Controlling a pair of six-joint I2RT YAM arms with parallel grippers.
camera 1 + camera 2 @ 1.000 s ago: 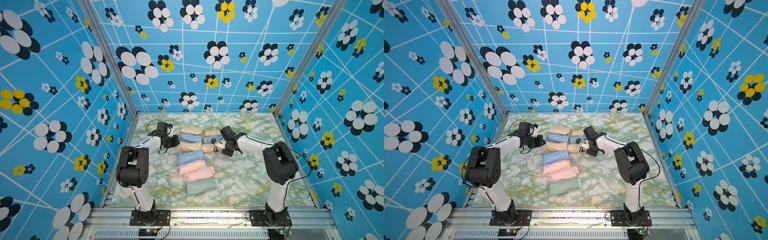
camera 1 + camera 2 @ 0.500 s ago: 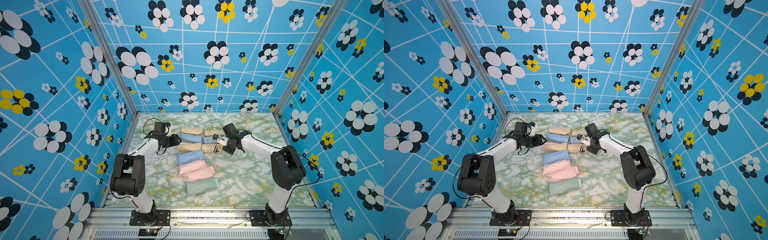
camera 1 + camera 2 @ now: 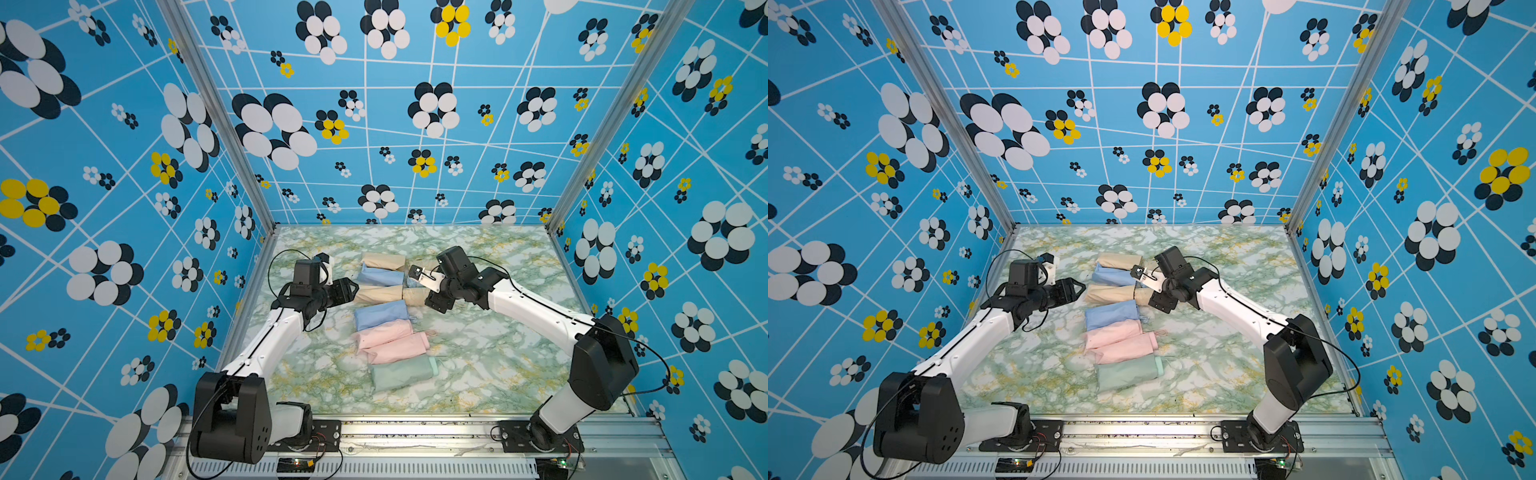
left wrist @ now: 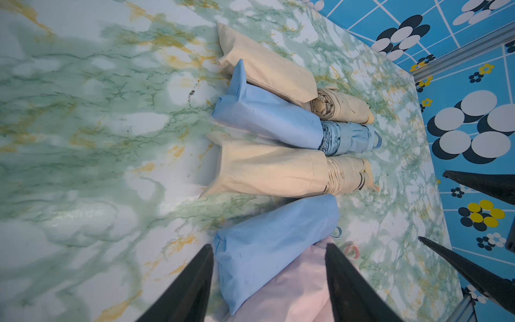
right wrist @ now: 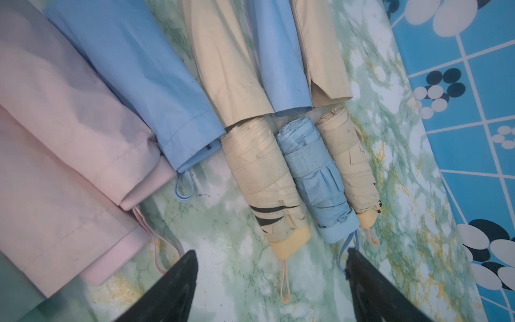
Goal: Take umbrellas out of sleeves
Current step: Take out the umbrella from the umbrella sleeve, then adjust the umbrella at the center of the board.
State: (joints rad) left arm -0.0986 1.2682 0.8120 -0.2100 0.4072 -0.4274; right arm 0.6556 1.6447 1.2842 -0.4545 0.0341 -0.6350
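Several sleeves lie in a column mid-table. The three farthest have their umbrellas partly drawn out. The third is a beige sleeve (image 3: 380,294) (image 4: 264,170) with a beige umbrella (image 3: 413,296) (image 5: 267,181) with black stripes sticking out of its mouth. My left gripper (image 3: 351,289) (image 4: 269,246) stands open just off that sleeve's closed end, holding nothing. My right gripper (image 3: 430,300) (image 5: 271,251) hangs open just past the umbrella's handle and cord, also empty. A light blue umbrella (image 5: 315,172) and another beige umbrella (image 5: 348,161) lie beside it.
Nearer the front lie a light blue sleeve (image 3: 382,313), two pink sleeves (image 3: 390,343) and a mint green sleeve (image 3: 401,374), with only their cords showing at the mouths. The cell's walls close in the marbled table (image 3: 498,353) on three sides.
Both grippers have opened. The left let go of the beige sleeve's end, the right let go of the beige umbrella's handle. Both have drawn back a little.
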